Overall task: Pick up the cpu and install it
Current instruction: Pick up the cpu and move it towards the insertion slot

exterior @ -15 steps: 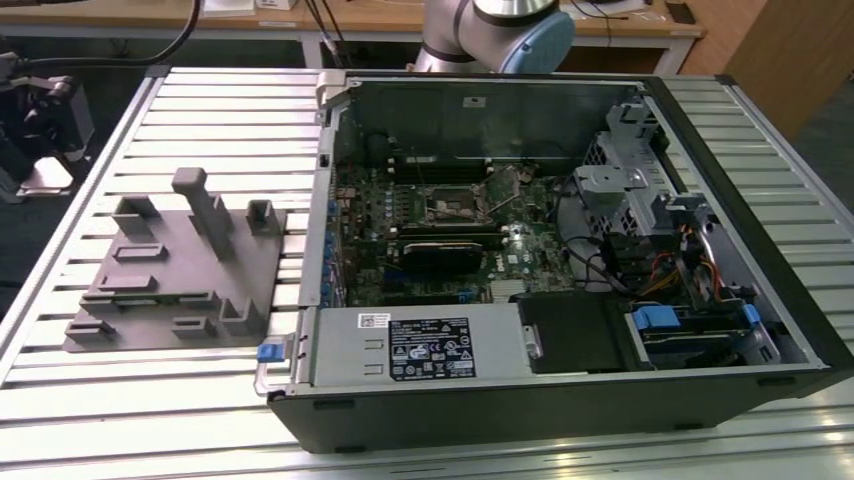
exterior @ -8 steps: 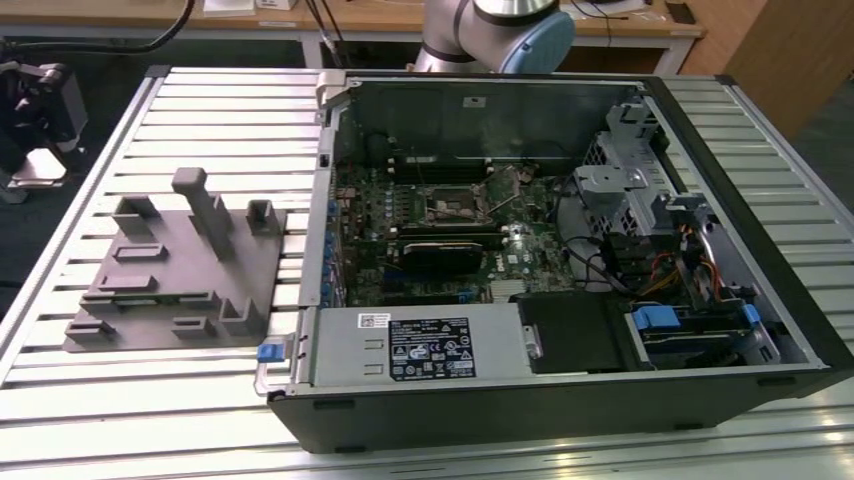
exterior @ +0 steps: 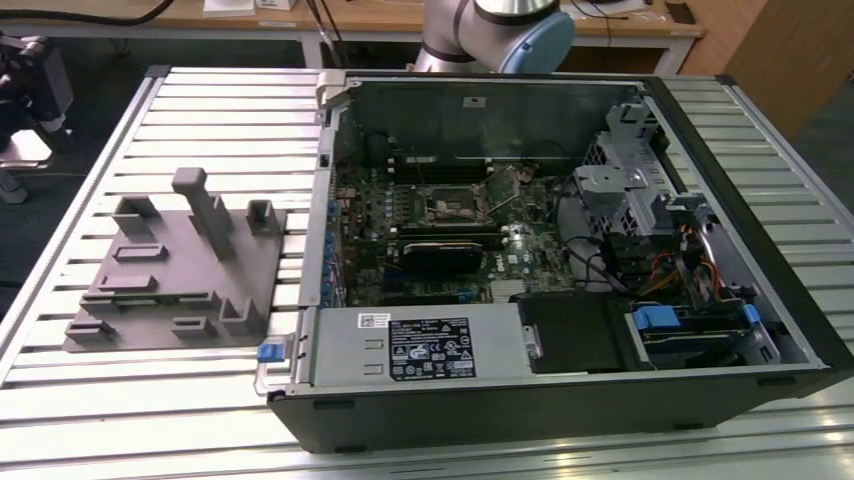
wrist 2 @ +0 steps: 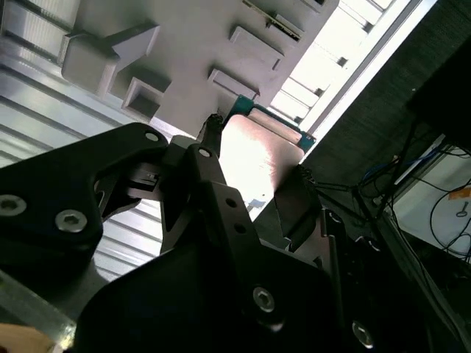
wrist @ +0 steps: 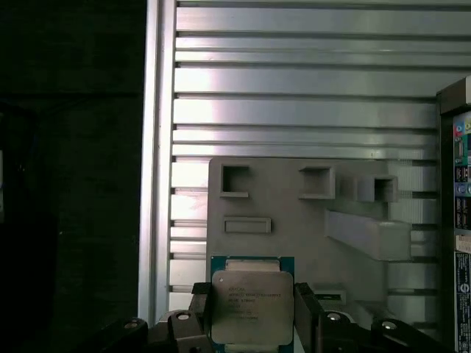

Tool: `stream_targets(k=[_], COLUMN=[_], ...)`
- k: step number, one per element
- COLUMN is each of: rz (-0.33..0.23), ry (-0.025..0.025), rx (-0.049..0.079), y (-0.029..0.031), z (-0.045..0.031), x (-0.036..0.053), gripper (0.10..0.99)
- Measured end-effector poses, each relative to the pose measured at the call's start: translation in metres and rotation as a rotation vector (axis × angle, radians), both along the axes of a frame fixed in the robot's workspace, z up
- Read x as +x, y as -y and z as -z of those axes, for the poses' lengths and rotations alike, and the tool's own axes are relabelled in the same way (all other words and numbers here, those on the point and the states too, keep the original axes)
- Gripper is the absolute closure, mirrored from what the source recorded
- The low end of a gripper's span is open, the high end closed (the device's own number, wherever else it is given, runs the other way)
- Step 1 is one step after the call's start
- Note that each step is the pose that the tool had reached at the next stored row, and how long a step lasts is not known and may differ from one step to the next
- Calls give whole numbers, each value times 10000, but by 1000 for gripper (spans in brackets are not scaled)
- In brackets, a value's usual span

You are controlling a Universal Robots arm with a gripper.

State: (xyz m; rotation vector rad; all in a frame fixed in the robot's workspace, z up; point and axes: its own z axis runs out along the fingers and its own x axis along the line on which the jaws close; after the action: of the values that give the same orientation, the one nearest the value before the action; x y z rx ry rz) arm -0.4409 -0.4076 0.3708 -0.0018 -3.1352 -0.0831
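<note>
Gripper [wrist: 254,298] pinched on the cpu [wrist: 250,307], opposite edges; grey fixture [exterior: 174,275] at nine o'clock of the open computer case [exterior: 561,425].

Place: a robotics lab workbench is showing.
Table: a slatted aluminium table [exterior: 134,400] is carrying an open computer case [exterior: 534,420].
Far side: a robot arm [exterior: 501,35] is standing before wooden desks [exterior: 387,18].
</note>
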Motion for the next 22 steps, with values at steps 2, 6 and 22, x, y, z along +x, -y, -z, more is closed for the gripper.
stream_targets(k=[2, 6, 22], rz=[0, 1, 0], ry=[-2, -1, -1], rx=[-1, 0, 51], y=[-2, -7, -8], z=[-50, -150, -327], x=[0, 0, 65], gripper=[549, 549, 549])
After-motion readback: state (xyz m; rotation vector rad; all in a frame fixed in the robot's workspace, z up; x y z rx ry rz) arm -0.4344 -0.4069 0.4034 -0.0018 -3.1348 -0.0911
